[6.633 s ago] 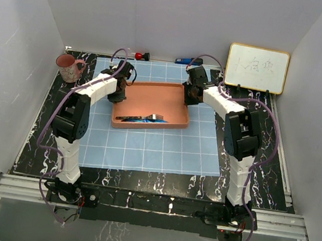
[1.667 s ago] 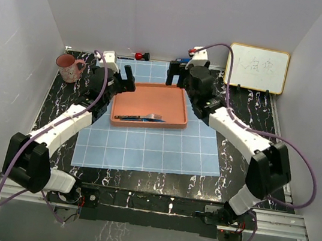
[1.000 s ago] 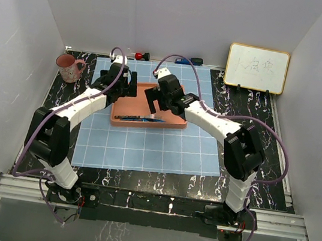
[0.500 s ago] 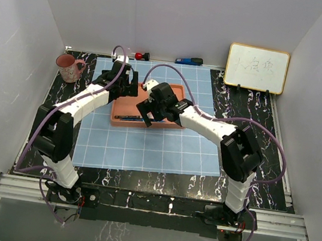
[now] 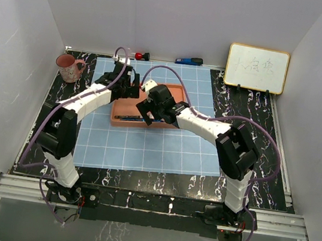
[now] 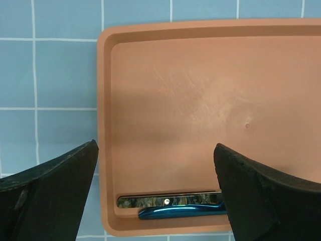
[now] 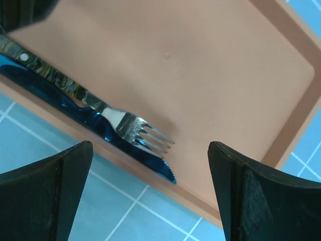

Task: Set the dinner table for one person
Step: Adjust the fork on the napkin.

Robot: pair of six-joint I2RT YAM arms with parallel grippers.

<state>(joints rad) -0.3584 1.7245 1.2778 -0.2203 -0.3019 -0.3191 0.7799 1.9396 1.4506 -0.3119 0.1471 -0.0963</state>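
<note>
The bench (image 5: 252, 119), a large rectangular black top with white marble-like veins, fills the floor of the white-walled booth. A metal rail runs along its near edge, and both arm bases are bolted there. A light-blue cloth with a white grid (image 5: 144, 148) lies across its middle. On the cloth's far half sits a rectangular orange tray (image 6: 190, 100) with a raised rim.

In the tray, along its near rim: a steel fork with a mottled, riveted handle (image 7: 100, 108). Touching it on the rim side is a glossy blue knife (image 7: 98, 125) (its serrated tip pokes out past the tines).

Left end effector (image 6: 155, 150): hangs over the tray's left part above the handle ends, jaws spread wide, nothing between them. Right end effector (image 7: 150, 148): over the tray by the fork's tines, jaws likewise wide apart, empty.

Far left, on bare bench: a pink patterned mug (image 5: 69, 67). Far right: a small white board in a yellowish frame (image 5: 256, 68), propped upright (the scribble on it is unreadable).
</note>
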